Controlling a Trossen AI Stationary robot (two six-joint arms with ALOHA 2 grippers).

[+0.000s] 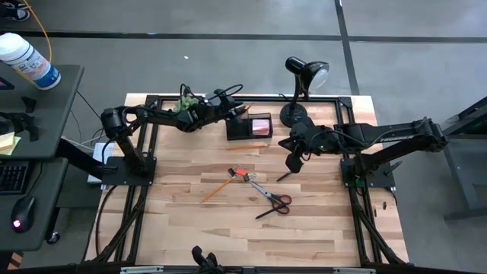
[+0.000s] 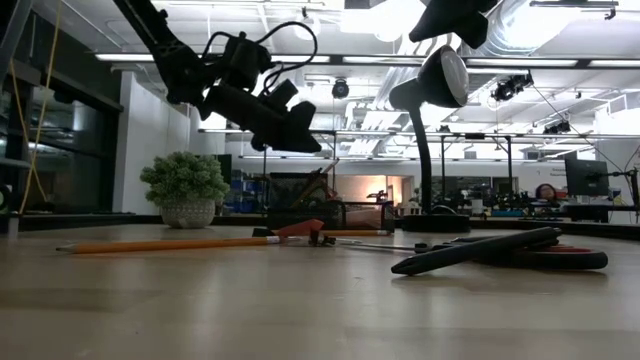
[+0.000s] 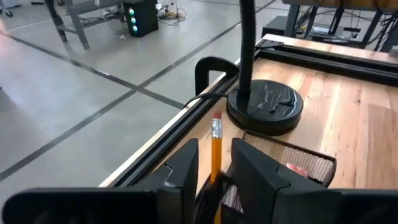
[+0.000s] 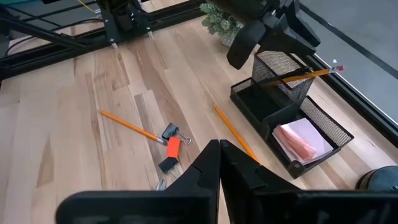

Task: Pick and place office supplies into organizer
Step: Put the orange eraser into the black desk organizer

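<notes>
Wood tabletop, lamp at 12 o'clock. My left gripper, fingers parted, hovers over the organizer as a pencil leans in its tall compartment: light, stiff, best pinched mid-shaft. Right gripper is closed, empty.

Black desk lamp & green plant at table's far edge; white bottle on side desk.

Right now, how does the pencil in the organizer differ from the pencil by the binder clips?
The pencil in the organizer leans tilted in its tall mesh compartment, eraser up; the other pencil, by the binder clips, lies flat on the table. The pencil stands between the left gripper's parted fingers; the other pencil has no gripper near. Both are orange.
</notes>
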